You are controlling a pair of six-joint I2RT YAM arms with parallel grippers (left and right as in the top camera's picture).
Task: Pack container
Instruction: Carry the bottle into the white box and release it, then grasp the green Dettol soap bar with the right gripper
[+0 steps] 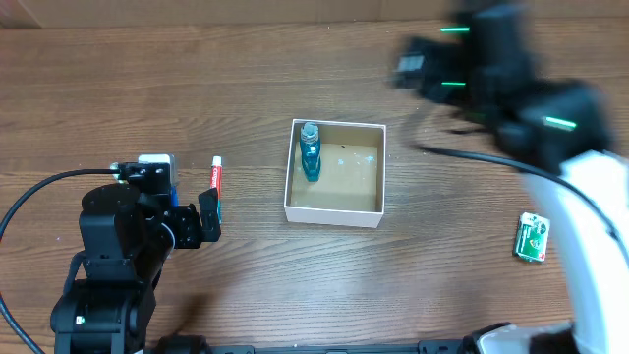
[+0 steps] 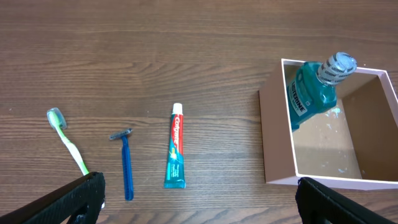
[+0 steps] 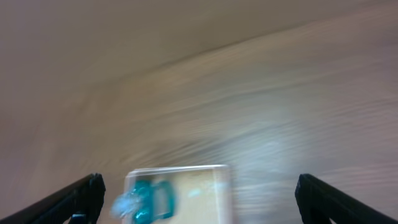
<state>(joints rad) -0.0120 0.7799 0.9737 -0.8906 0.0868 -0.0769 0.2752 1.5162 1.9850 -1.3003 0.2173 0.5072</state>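
A mouthwash bottle (image 1: 311,149) sits inside the container (image 1: 332,214). Toothpaste (image 2: 176,146), razor (image 2: 126,165) and toothbrush (image 2: 68,142) lie unpacked on the bench (image 1: 295,59) beside it. Left claw (image 2: 199,205) and right claw (image 3: 199,202) are released, empty.

Black left arm (image 1: 113,246), black cable (image 1: 74,174), black-and-white right arm (image 1: 511,79), green lights (image 1: 560,123)

Lower centre, left wrist view: toothpaste tube (image 2: 176,149) with "Colgate" running lengthwise on its red part. Right: teal bottle (image 2: 309,93) whose label appears to read "Listerine" — small, partly turned away.
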